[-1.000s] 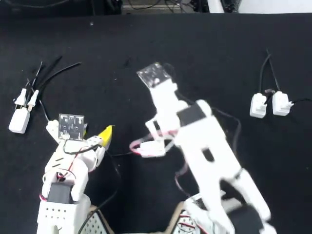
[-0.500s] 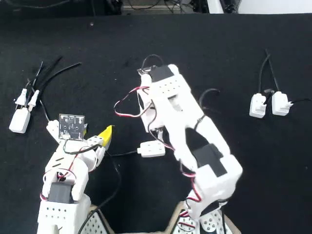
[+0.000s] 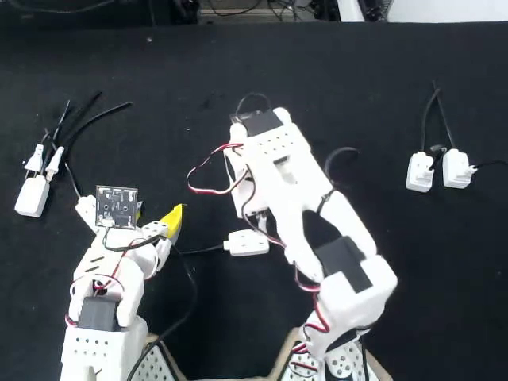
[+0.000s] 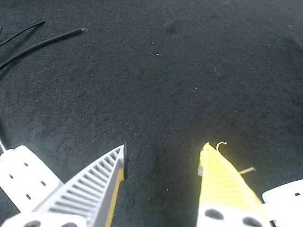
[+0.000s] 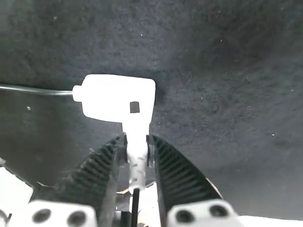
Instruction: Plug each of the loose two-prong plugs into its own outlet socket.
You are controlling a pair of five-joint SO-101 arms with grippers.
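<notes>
Where the right arm folds down over the middle of the black bench (image 3: 357, 71), the right claw (image 5: 136, 138) is clenched on a white plug (image 5: 137, 153), with one dark ribbed finger (image 5: 102, 170) pressed against each side of it. The plug's front end meets the side of a white socket block (image 5: 116, 97) that lies flat on the cloth. How far the prongs have gone in cannot be told. A thin black cord (image 5: 33, 89) leaves the block's other end. In the high view the block lies just beside the right arm, on the side nearer the left arm, and its cord runs off that way.

The left claw (image 4: 164, 147) hangs released over bare cloth, grasping nothing. Its white finger (image 4: 90, 189) and yellow finger (image 4: 222, 184) are spread well apart. A slotted white outlet (image 4: 21, 175) lies just beside the white finger.

Near the bench's left edge two loose plugs (image 3: 44, 161) lie side by side, with their black leads (image 3: 87, 119) fanning away. A small white socket (image 3: 30, 197) sits close by them. Far over on the right side, well apart from both arms, two white blocks (image 3: 420, 173) sit next to each other, with thin cords rising from them.
</notes>
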